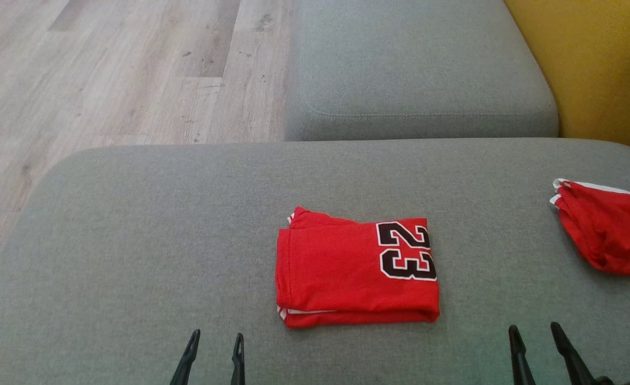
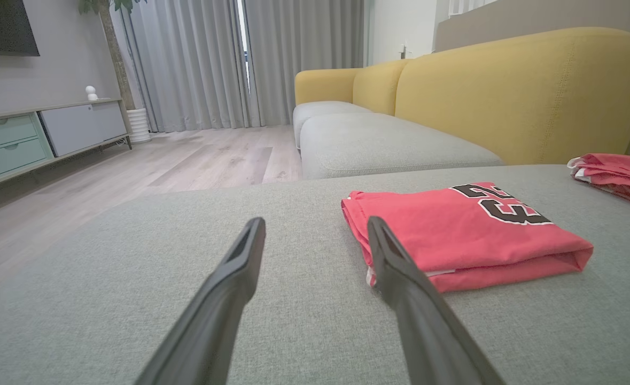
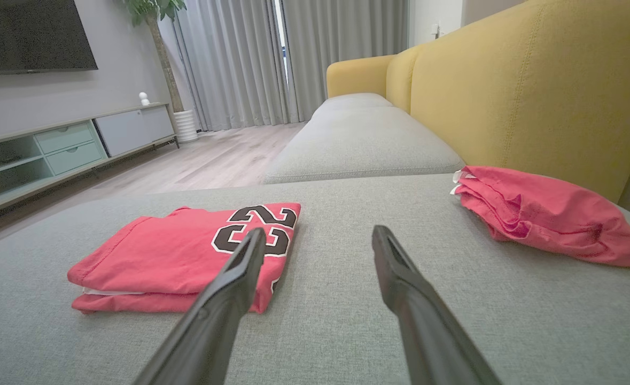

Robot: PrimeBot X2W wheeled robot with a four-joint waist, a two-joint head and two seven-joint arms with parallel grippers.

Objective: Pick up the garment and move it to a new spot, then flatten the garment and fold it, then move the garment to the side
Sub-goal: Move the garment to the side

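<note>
We see the folded garment [image 1: 355, 270] as thin red cloth, matt and smooth, with a flat printed number. The second garment [image 1: 608, 240], at the right, is the same cloth, wrinkled. The grey cushion [image 1: 133, 240] has coarse woven matt fabric, the yellow backrest [image 1: 603, 64] a finer one. The floor [image 1: 106, 69] looks like matt wood planks. The left gripper [image 1: 217, 333] and right gripper [image 1: 534, 325] have dark matt fingers.

- A wide grey seat cushion [image 1: 133, 240] carries both pieces of clothing.
- A folded red jersey [image 1: 347, 272], its number 23 facing up, lies about mid-cushion, somewhat closer to the near edge.
- A loosely bunched red garment [image 1: 608, 235] lies at the right edge, well apart from the jersey.
</note>
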